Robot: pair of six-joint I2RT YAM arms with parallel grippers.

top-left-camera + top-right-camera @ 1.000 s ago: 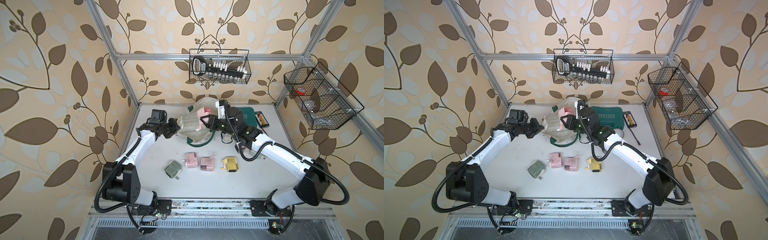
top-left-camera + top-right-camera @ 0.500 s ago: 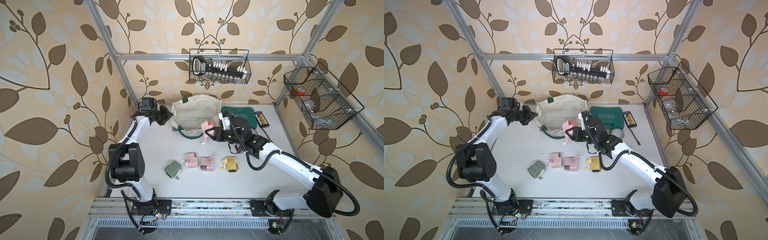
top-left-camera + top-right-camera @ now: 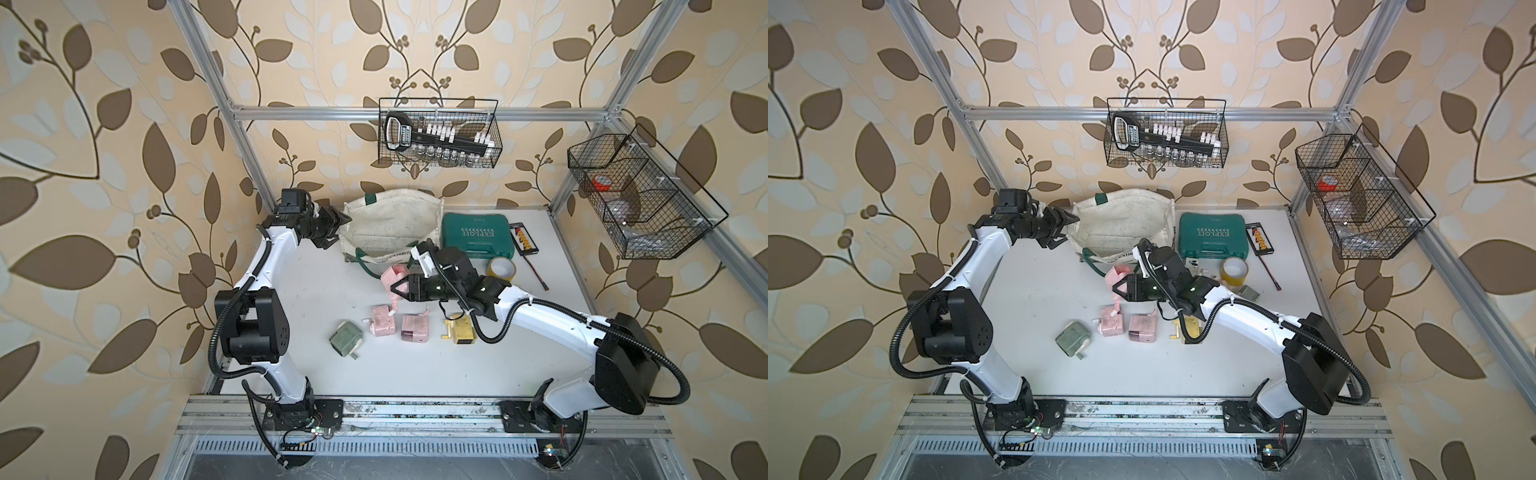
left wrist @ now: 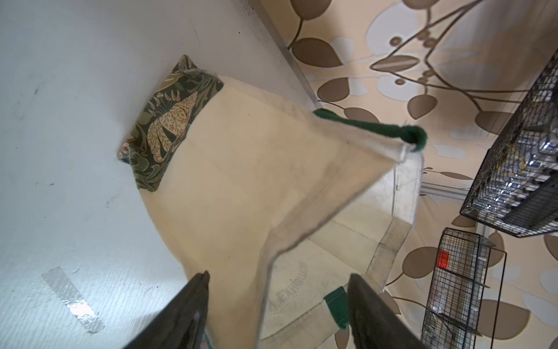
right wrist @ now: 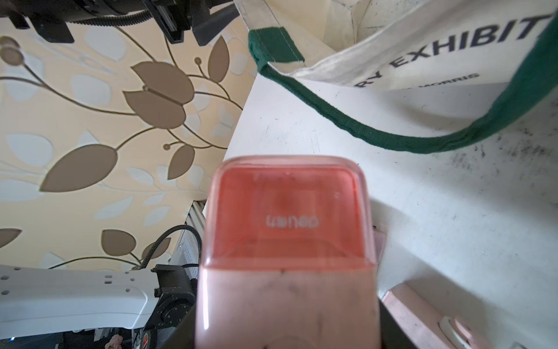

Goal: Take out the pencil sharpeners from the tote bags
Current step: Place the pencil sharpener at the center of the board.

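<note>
Centre of frame: right claw (image 3: 399,287) clenched on pink sharpener (image 3: 391,275), just below tote bag (image 3: 390,224). Upper left: left claw (image 3: 336,229) spread wide at the bag's edge.

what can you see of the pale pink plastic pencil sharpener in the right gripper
The pale pink boxy plastic pencil sharpener has an opaque, scuffed body and a translucent reddish-pink end section bearing a small white logo. The right gripper is shut on its body and appears to hold it lifted off the white table. It sits just outside the mouth of the cream canvas tote bag, apart from it.
</note>
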